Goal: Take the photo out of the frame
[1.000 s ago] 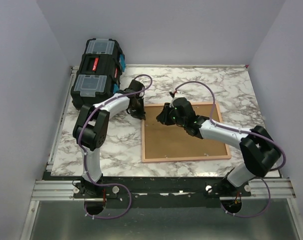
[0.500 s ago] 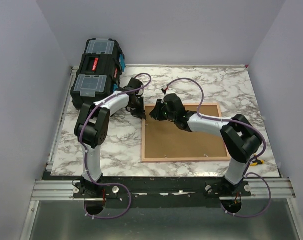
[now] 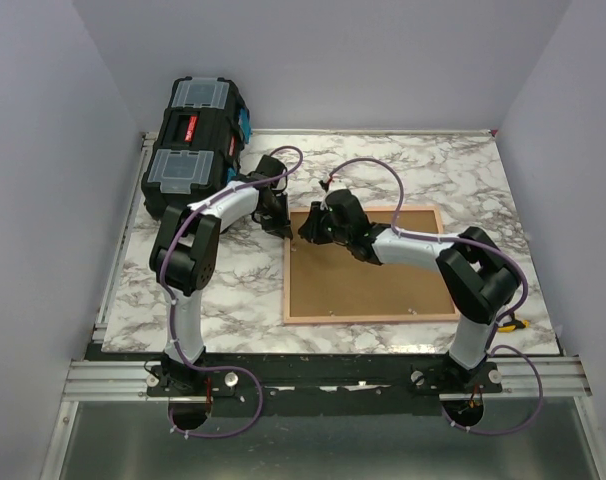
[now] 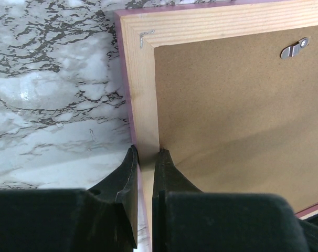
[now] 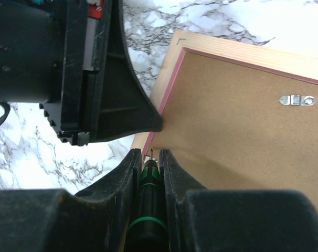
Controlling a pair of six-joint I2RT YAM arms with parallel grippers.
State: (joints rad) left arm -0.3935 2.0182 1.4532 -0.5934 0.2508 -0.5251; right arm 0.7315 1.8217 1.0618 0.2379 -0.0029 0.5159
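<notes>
The frame (image 3: 383, 290) lies face down on the marble table, its cork-brown back up; the photo is hidden under it. My left gripper (image 3: 281, 226) is at the frame's far-left corner. In the left wrist view it (image 4: 147, 153) is shut across the pale wooden side rail (image 4: 143, 94). My right gripper (image 3: 309, 228) sits just beside it over the same corner, shut on a black screwdriver with green rings (image 5: 148, 194). The screwdriver's tip touches the seam between rail and backing (image 5: 243, 142). The left gripper's black fingers (image 5: 114, 105) fill the right wrist view's upper left.
A black toolbox (image 3: 195, 140) with clear lid compartments stands at the far left, close behind the left wrist. A metal hanger clip (image 5: 297, 100) is fixed to the backing. A small yellow-and-black item (image 3: 513, 322) lies by the right arm's elbow.
My right gripper moved left along the frame's far edge to the far-left corner, its elbow swinging inward. The left arm stayed put on the rail.
</notes>
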